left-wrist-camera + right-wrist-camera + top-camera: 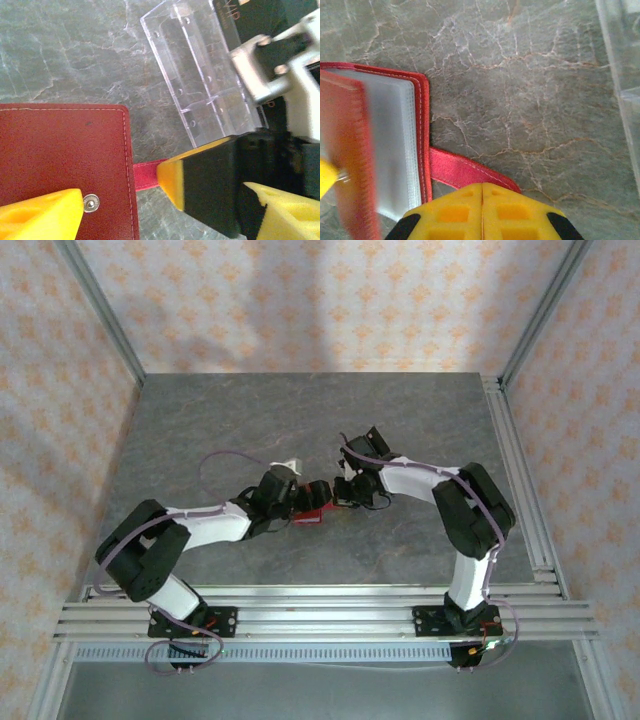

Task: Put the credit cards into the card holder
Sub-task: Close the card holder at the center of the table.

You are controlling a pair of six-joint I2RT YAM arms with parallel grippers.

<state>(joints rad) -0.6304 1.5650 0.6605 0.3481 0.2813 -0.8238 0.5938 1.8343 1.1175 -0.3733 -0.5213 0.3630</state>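
Reaching inward from the near corners, the left arm (200, 525) and right arm (470, 505) meet over the middle of the bench (420, 430), elbows bent outward. The left end effector (162, 194) is spread wide over the wallet (60, 150), one fingertip (70, 202) at the snap (90, 202). The right end effector (482, 192) is pressed together, over the strap (465, 172). One wallet lies mid-bench, its red cover lifted off pale sleeves. One clear stand (200, 75) sits just beside it.
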